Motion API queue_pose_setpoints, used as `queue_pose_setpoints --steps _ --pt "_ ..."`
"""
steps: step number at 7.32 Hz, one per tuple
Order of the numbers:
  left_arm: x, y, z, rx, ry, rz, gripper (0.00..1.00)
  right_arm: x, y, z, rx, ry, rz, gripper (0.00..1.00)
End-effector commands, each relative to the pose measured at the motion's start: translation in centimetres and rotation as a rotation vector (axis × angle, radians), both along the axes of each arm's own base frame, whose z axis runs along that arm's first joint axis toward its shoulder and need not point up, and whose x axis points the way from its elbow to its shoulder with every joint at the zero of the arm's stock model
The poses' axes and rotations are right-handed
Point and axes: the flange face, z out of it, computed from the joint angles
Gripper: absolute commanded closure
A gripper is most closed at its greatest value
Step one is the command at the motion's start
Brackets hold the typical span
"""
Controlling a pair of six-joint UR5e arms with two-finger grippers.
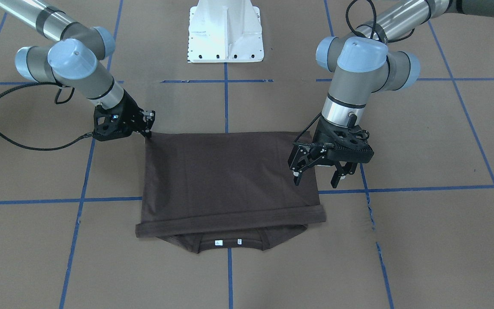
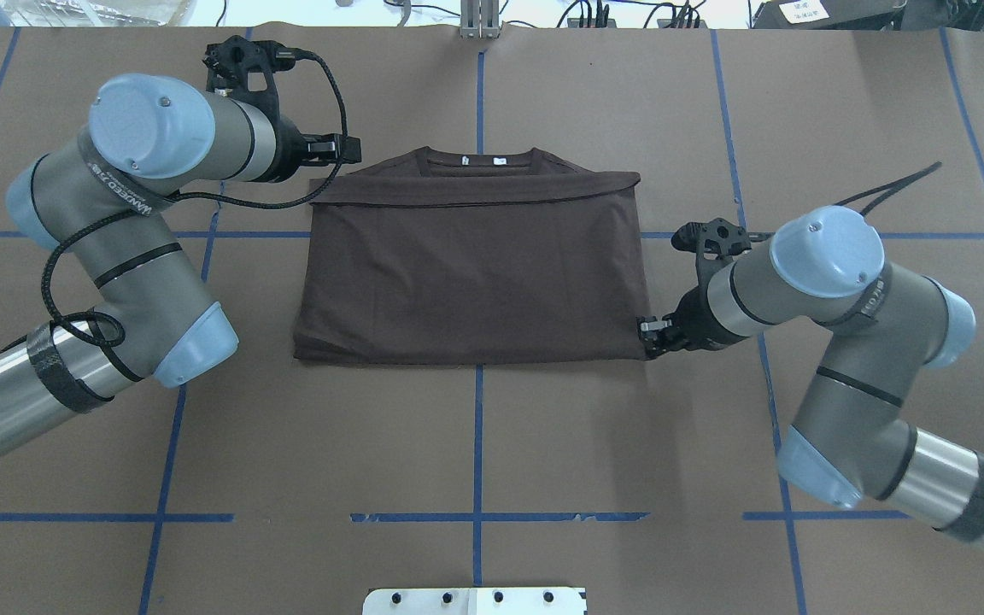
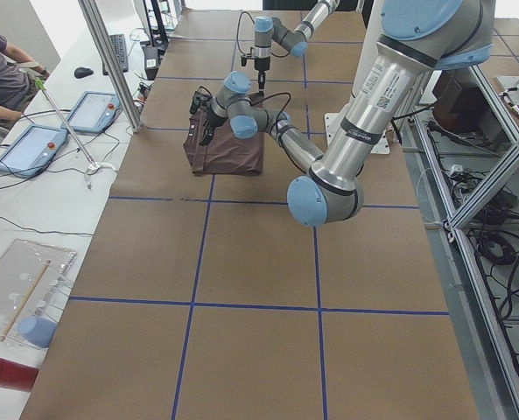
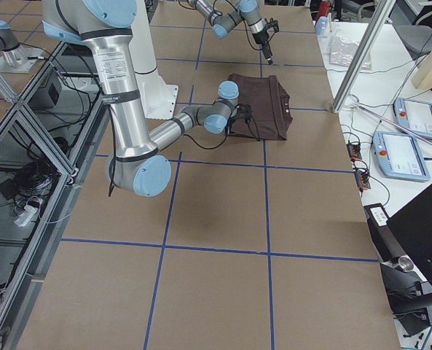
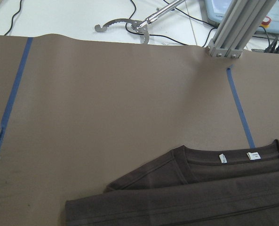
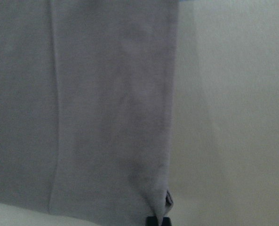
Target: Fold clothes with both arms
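The right pincer (image 2: 647,329) is clenched on the nearest corner of the T-shirt (image 2: 471,273) folded flat on the desk (image 2: 543,444), its tips buried in cloth. Farther off, the left pincer (image 1: 317,179) hangs released above the opposite edge, the half-covered collar (image 1: 230,243) beyond it.

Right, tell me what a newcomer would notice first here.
The dark T-shirt stands out first, folded in half with its collar peeking out on the side away from the robot. The right gripper pinches a corner on the robot's side. The left gripper hangs open above the shirt's other side.
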Motion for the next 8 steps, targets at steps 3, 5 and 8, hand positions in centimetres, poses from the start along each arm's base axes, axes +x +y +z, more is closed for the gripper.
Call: queue_pose_setpoints --steps 3,5,8 --pt "2.6 3.6 -0.2 -0.021 0.028 0.103 0.0 5.0 20.3 2.9 0.073 0.096 -0.223 1.0" --pt "3.7 10.3 0.5 -0.135 0.104 0.161 0.0 5.4 19.9 0.7 0.083 0.047 -0.192 0.0" --pt "10.4 20.5 0.1 -0.417 0.12 0.151 0.0 7.1 12.9 -3.2 0.114 -0.037 -0.019 0.0"
